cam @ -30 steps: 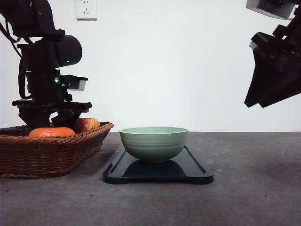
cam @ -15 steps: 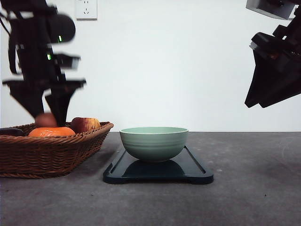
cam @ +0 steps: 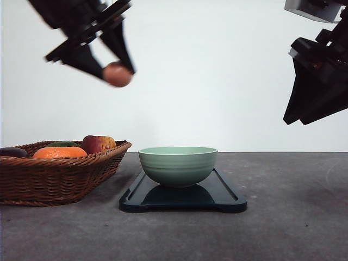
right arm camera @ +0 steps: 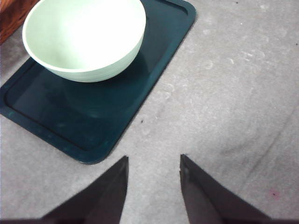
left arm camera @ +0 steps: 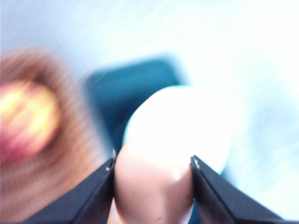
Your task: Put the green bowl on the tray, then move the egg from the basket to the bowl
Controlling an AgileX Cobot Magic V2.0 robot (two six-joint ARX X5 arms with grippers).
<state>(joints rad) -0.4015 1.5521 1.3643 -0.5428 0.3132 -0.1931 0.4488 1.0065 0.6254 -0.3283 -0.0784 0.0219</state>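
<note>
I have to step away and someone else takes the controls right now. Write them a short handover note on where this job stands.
Left hand: shut on the small reddish-brown egg, held high in the air between the brown woven wicker basket and the pale sage-green ceramic bowl.
Right hand: open, empty, raised above the grey table to the right of the dark rectangular tray.
Done: bowl sits on the tray; egg is out of the basket.
Left: carry the egg over the bowl, lower it in and release gently.
</note>
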